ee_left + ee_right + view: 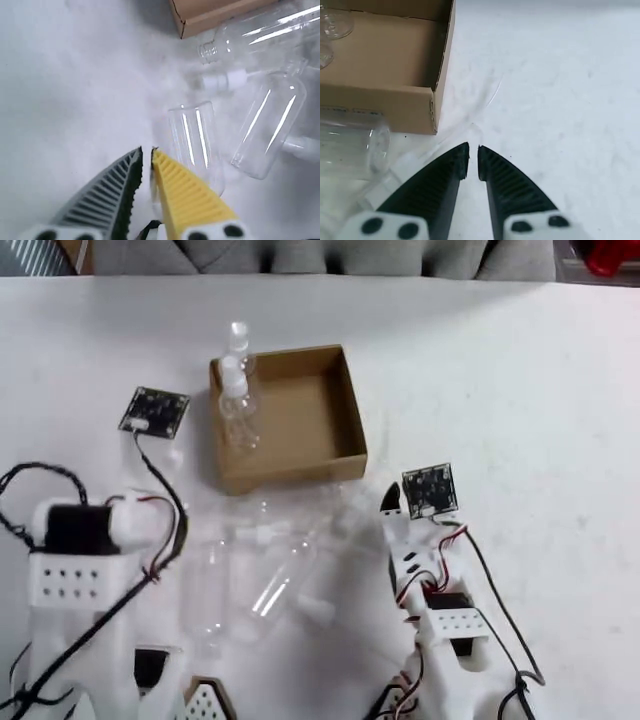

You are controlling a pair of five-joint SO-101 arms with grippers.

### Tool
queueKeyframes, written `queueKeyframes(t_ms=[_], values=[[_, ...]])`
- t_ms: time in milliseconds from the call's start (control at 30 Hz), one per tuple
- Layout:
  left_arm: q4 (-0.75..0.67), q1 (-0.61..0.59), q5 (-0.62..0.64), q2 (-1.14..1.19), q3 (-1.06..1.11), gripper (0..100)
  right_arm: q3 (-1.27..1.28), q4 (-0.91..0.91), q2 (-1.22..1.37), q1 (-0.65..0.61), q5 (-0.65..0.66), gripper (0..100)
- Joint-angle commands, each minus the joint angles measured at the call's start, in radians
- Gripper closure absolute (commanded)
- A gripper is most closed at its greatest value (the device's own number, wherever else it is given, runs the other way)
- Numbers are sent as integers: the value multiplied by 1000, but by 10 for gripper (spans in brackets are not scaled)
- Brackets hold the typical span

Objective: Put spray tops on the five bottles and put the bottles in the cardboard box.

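Observation:
The cardboard box [300,410] stands mid-table with two clear bottles [238,405] wearing white spray tops upright along one inner wall. In front of it several uncapped clear bottles [265,575] and loose white spray tops [315,608] lie together. My left gripper [146,150], grey and yellow, is shut on nothing, its tips just beside a lying bottle [195,142]; another bottle [270,127], a spray top [225,80] and the box corner [200,17] lie beyond. My right gripper [473,148] [390,502], black, is shut and empty over bare table off the box's near corner [432,107].
A clear bottle [350,147] lies against the box's front wall. Small circuit boards [155,410] sit on each arm, with cables trailing to the arm bases. Bare white table stretches to the right of the box. Grey cushions line the far edge.

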Motion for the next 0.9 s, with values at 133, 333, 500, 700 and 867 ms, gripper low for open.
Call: queueKeyframes(t_ms=[133, 333, 500, 700, 867], values=[[-2, 246, 71, 7, 29, 960, -6, 1, 2, -10, -3, 984], [-18, 363, 112, 12, 101, 832, -6, 1, 2, -10, -3, 984], [-69, 309, 133, 12, 140, 755, -6, 1, 2, -10, -3, 984], [-77, 249, 95, 13, 153, 751, -6, 1, 2, -10, -3, 984], [-87, 188, 49, 13, 157, 751, -6, 1, 2, -10, -3, 984]])
